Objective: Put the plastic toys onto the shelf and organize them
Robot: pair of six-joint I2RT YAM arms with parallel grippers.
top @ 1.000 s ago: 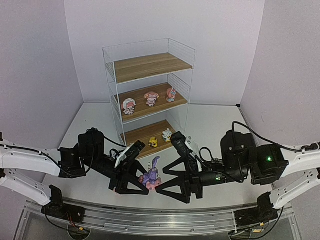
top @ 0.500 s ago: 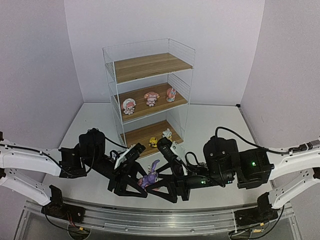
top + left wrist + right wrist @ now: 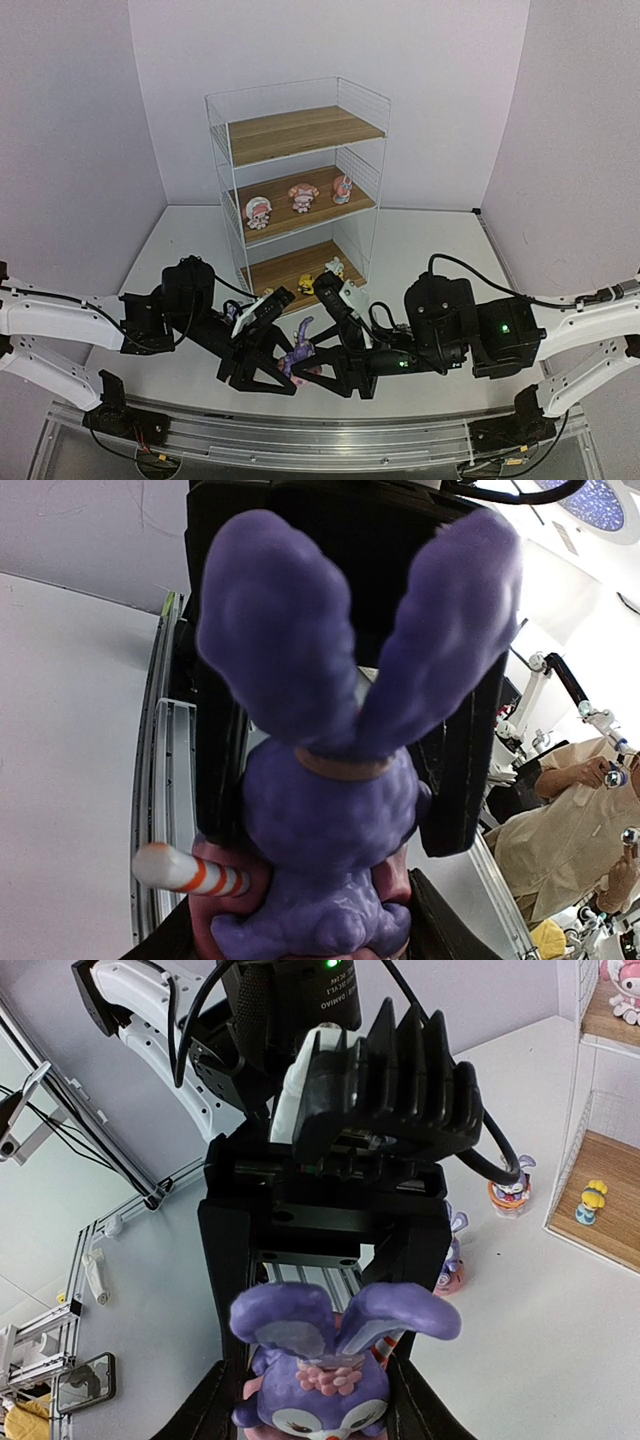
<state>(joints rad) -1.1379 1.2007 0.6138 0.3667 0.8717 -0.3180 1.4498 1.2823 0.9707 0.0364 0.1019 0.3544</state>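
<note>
Claws meeting at a purple bunny [image 3: 299, 347] over the white counter [image 3: 430, 240]
The left claw [image 3: 272, 368] is clenching the bunny in front of the shelf [image 3: 300, 135]; the fingers [image 3: 212, 1410] of the right claw [image 3: 328, 372] are flanking it, contact seemingly incomplete. Pale lilac walls [image 3: 90, 120] are enclosing the counter; figurines [image 3: 303, 197] are standing on the two lower boards [image 3: 285, 265].

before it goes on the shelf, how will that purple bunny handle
The purple bunny looks rigid: its long ears stand unsupported. Smooth plastic might slip in a grip. Tall over a small pink base, it could tip easily.
</note>
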